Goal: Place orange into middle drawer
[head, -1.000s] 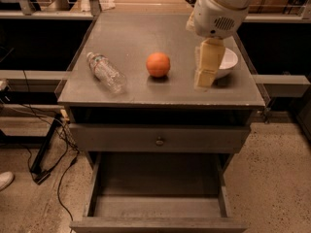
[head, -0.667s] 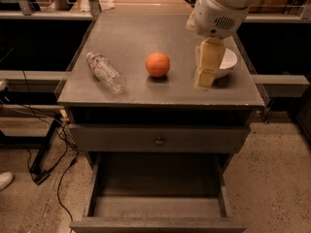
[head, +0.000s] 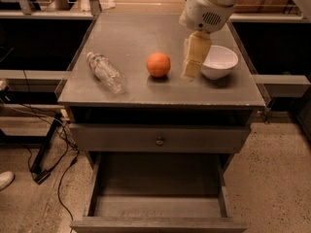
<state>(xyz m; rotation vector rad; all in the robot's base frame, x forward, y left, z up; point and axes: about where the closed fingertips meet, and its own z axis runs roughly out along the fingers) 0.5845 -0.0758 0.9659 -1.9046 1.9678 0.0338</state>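
The orange (head: 158, 64) sits on the grey cabinet top (head: 146, 38), near its middle. My gripper (head: 192, 71) hangs down from the white arm housing (head: 209, 6), just to the right of the orange and left of the white bowl (head: 219, 61). It is well above the top and holds nothing that I can see. The middle drawer (head: 155, 205) is pulled out low at the front, and its flat floor is bare. Above it is a shut grey drawer front with a small round knob (head: 159, 141).
A clear plastic bottle (head: 106, 72) lies on its side at the left of the cabinet top. Black cables (head: 46, 149) trail on the speckled floor to the left. Dark shelving stands on both sides.
My gripper has shifted a little to the left, toward the orange and off the bowl. The orange, bowl, bottle and drawer have not moved.
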